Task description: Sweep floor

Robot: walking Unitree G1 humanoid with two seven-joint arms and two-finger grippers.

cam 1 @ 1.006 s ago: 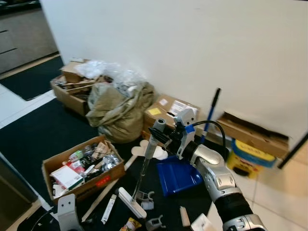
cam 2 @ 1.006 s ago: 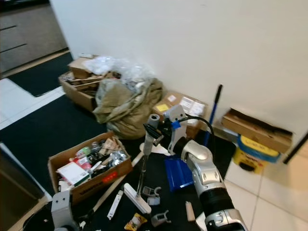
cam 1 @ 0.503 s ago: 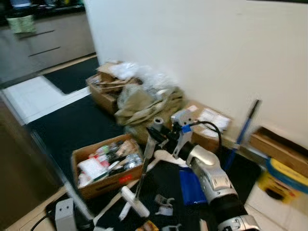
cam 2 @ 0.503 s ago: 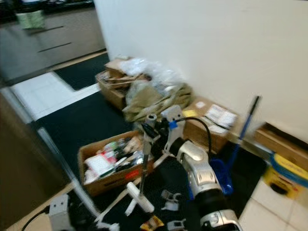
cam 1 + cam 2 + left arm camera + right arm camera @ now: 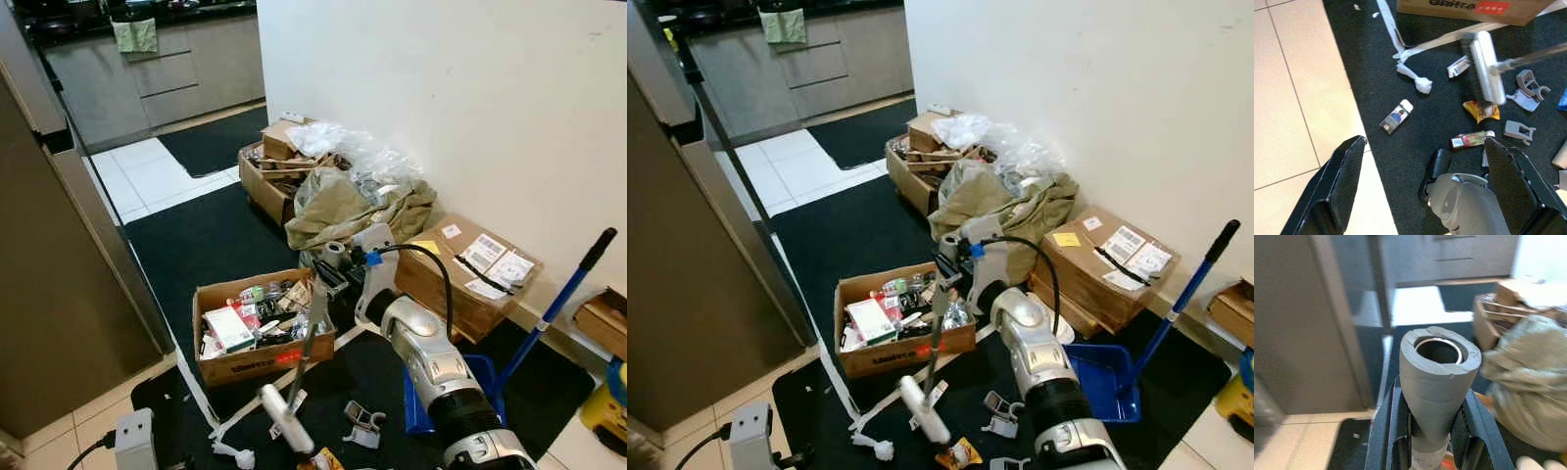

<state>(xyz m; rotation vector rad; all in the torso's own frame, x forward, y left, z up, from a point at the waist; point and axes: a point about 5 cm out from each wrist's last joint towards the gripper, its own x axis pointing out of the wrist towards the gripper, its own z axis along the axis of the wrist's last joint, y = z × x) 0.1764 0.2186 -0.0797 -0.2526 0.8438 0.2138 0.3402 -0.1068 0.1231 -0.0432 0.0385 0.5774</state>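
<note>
The right gripper (image 5: pixel 1432 440) has its fingers (image 5: pixel 1388 431) pinched on the grey grip of the broom (image 5: pixel 310 338), whose pole slants down from them to the white head (image 5: pixel 1488 72) on the black mat (image 5: pixel 196 245). Just below the fingers sits an open box (image 5: pixel 250 362) of odds and ends; beyond them lie a tan bag (image 5: pixel 343 208) and a sealed carton (image 5: pixel 470 279) by the wall. Beside the arm stands a blue dustpan (image 5: pixel 1107 382) with its long handle. The left gripper (image 5: pixel 1425 181) hangs with fingers (image 5: pixel 1344 171) spread above the mat edge; under them lie wrappers (image 5: pixel 1479 110), grey clips (image 5: pixel 1520 131), a small carton (image 5: pixel 1397 116) and a knotted white strip (image 5: pixel 1418 81).
</note>
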